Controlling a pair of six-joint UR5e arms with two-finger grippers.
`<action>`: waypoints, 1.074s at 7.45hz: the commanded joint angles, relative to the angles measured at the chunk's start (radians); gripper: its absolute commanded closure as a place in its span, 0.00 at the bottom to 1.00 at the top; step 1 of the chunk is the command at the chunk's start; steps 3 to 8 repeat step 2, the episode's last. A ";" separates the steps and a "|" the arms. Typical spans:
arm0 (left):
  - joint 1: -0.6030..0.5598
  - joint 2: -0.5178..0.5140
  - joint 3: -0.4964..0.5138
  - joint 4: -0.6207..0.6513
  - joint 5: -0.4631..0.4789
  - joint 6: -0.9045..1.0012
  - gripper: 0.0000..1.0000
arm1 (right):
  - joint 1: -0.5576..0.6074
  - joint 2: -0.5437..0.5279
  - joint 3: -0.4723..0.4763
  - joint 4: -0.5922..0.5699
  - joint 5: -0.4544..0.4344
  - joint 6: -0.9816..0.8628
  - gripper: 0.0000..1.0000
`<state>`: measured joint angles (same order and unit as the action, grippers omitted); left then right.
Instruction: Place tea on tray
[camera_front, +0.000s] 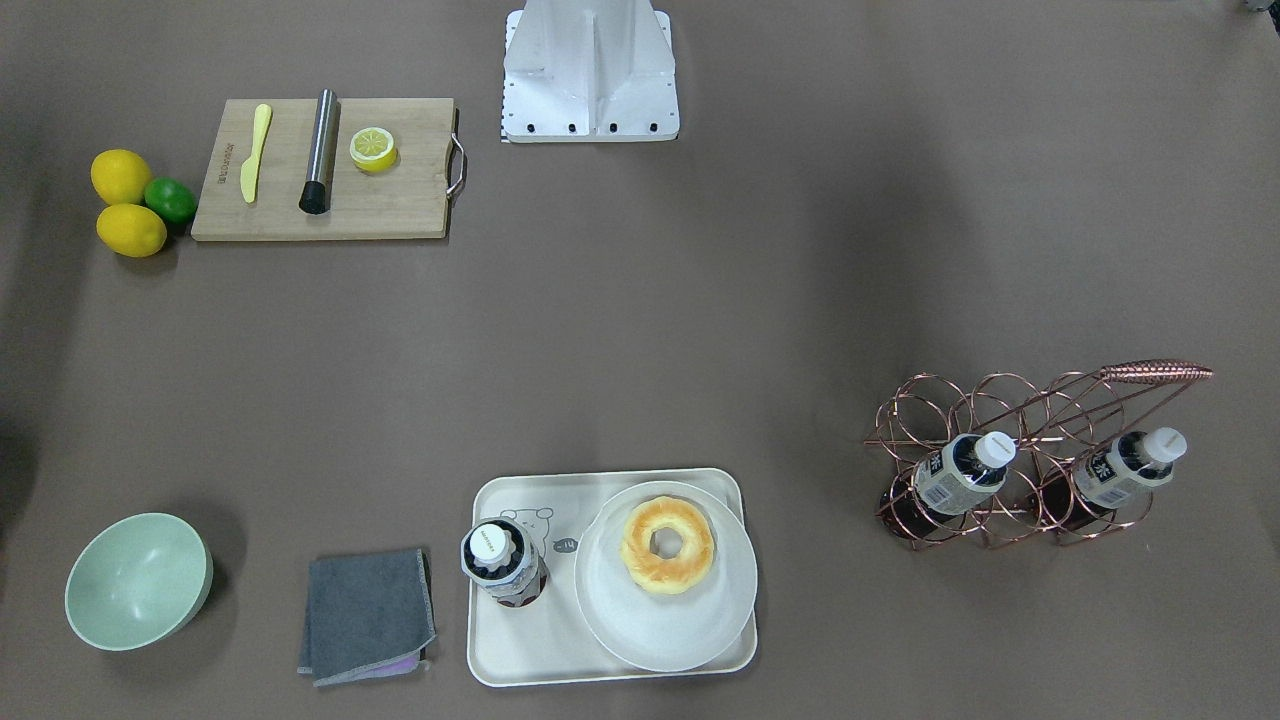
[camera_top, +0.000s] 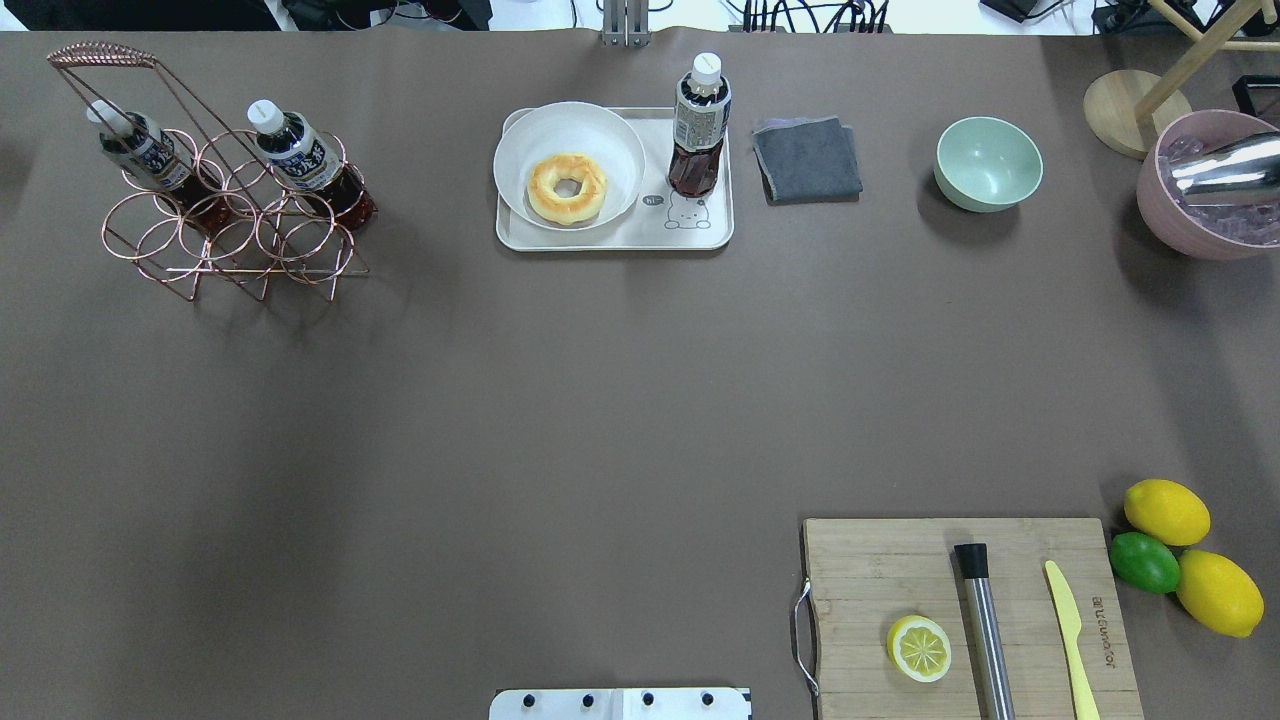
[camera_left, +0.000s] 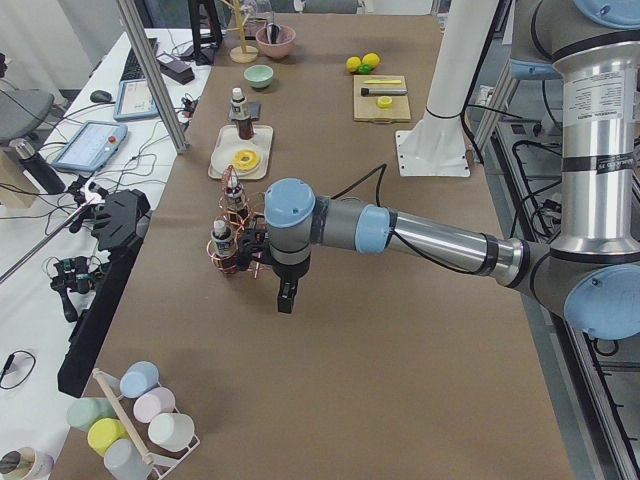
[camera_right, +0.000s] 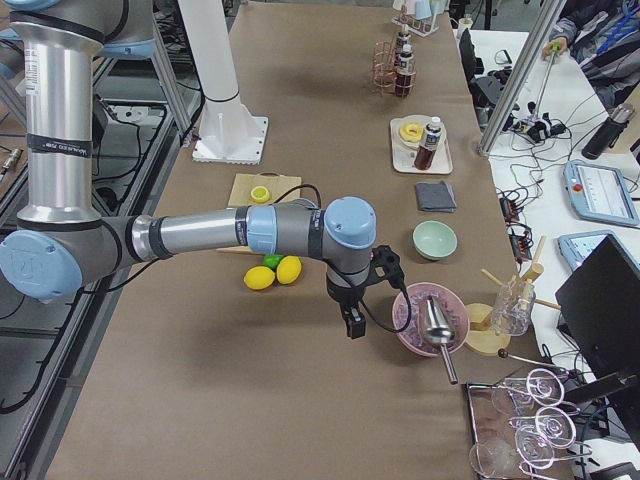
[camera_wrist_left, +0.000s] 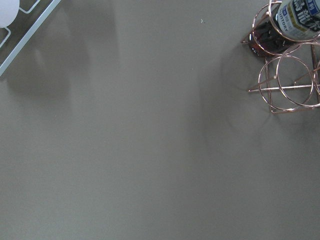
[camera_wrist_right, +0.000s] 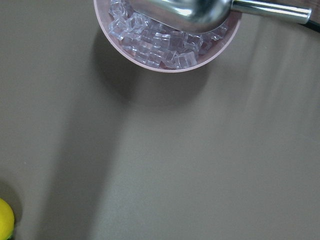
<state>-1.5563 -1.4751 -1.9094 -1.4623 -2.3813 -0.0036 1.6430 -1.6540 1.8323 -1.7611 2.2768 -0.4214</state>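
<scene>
The tea bottle (camera_front: 503, 565) stands upright on the cream tray (camera_front: 530, 645), at its end near the grey cloth; it also shows in the overhead view (camera_top: 698, 130) on the tray (camera_top: 620, 238). Two look-alike bottles (camera_top: 305, 160) (camera_top: 140, 150) stand in a copper wire rack (camera_top: 215, 235). Neither gripper shows in the overhead or front view. In the exterior left view my left gripper (camera_left: 287, 298) hangs over the table beside the rack. In the exterior right view my right gripper (camera_right: 353, 322) hangs near the pink ice bowl. I cannot tell whether either is open.
A white plate (camera_top: 610, 150) with a doughnut (camera_top: 567, 187) sits on the tray. A grey cloth (camera_top: 807, 158) and a green bowl (camera_top: 988, 163) lie to its right. A cutting board (camera_top: 900, 570), lemons (camera_top: 1165, 510) and a pink ice bowl (camera_top: 1200, 235) stand on my right.
</scene>
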 joint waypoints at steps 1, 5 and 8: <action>-0.007 0.009 -0.011 0.000 0.010 0.005 0.03 | 0.001 0.005 0.011 0.005 0.024 0.003 0.00; -0.007 0.009 -0.014 -0.001 0.008 0.002 0.03 | 0.000 0.006 0.015 0.003 0.024 0.006 0.00; -0.007 0.009 -0.014 -0.001 0.008 0.002 0.03 | 0.000 0.006 0.015 0.003 0.024 0.006 0.00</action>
